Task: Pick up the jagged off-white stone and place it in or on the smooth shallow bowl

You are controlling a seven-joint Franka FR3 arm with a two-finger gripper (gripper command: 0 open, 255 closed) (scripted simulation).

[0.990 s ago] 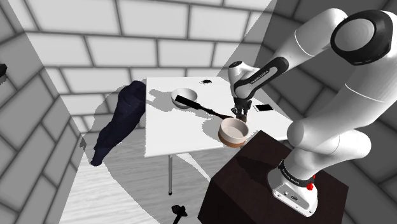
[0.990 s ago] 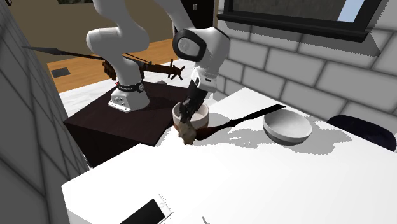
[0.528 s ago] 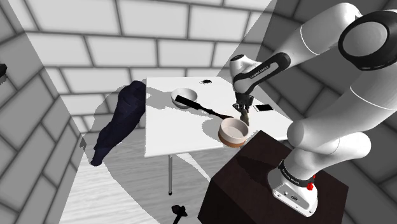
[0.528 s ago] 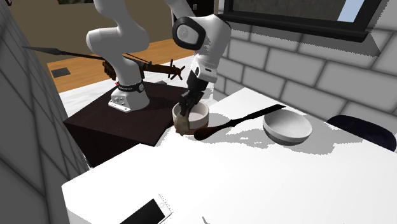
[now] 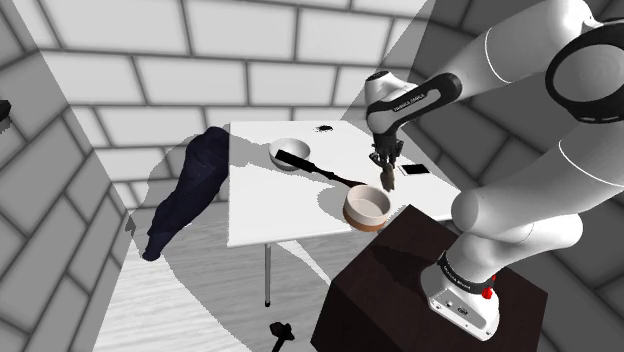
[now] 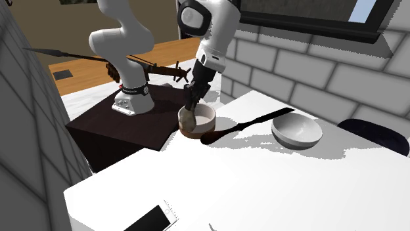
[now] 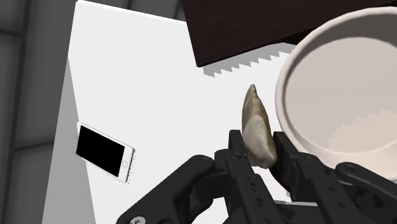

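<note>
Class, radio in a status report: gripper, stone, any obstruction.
Gripper jaws shut on the stone. Stone held above the table, just beside the bowl. Nothing between them; dark spoon lies past the bowl.

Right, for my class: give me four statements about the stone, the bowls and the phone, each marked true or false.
1. The pincer is shut on the stone. True.
2. The stone lies inside a bowl. False: it hangs in the pincer, beside the rim of the nearer bowl.
3. A phone lies on the white table. True.
4. One bowl stands on the table. False: there are two, the nearer bowl and a farther bowl.
</note>
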